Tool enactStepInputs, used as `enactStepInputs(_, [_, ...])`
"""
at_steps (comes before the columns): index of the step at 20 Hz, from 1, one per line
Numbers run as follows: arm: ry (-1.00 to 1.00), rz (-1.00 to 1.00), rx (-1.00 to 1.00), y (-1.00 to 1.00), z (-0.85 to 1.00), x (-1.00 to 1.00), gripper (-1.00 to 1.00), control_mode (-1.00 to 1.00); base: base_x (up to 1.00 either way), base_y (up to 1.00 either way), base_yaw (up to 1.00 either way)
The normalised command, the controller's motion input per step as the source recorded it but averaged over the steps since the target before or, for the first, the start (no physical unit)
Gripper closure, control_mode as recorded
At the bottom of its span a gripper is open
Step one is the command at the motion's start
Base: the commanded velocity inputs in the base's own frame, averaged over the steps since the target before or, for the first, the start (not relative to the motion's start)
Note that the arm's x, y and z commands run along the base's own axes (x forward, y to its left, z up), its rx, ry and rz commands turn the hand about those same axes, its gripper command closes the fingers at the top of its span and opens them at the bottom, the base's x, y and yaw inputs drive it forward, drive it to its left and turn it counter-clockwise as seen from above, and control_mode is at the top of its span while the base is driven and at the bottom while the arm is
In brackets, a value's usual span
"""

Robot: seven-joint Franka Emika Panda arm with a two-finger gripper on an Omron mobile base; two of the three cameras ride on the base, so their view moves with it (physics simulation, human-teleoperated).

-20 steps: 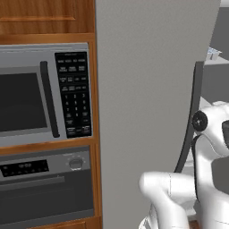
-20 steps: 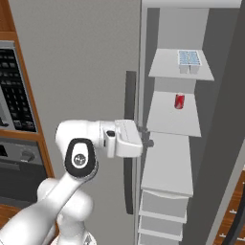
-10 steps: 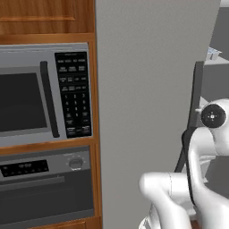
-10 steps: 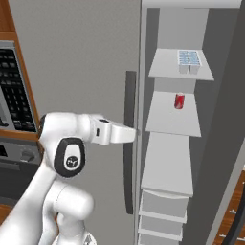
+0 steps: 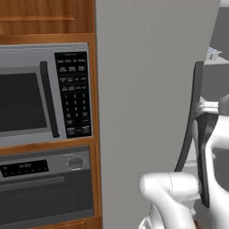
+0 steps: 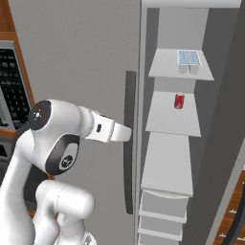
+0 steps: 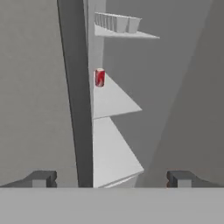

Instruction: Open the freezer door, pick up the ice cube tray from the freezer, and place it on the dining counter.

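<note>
With the freezer door (image 6: 86, 57) ajar and the pincer (image 7: 109, 178) spread wide and empty, grip the handle (image 6: 129, 139) to get to the ice cube tray (image 6: 188, 58), upper-right top shelf (image 6: 165, 67).

Wood cabinetry (image 5: 44, 18) fills the left side, warm brown with a panelled door up top. Set into it sits a steel microwave (image 5: 44, 96), dark window, vertical handle and black keypad at its right. Below that, a steel oven (image 5: 44, 188) with a dark display strip and one round knob. Lighting is flat and even.
</note>
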Motion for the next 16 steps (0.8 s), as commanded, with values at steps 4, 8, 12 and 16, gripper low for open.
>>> enactStepInputs(4, [0.01, 0.25, 0.31, 0.49, 0.00, 0.00, -1.00, -1.00, 0.00, 0.00, 0.00])
enactStepInputs(8, [0.01, 0.18, 0.21, 0.54, 0.07, -0.01, -1.00, -1.00, 0.00, 0.00, 0.00])
enactStepInputs(12, [0.05, 0.17, 0.01, 0.59, 0.16, -0.35, -1.00, -1.00, 0.00, 0.00, 0.00])
enactStepInputs(16, [0.07, 0.10, -0.09, 0.61, 0.07, -0.79, -1.00, -1.00, 0.00, 0.00, 0.00])
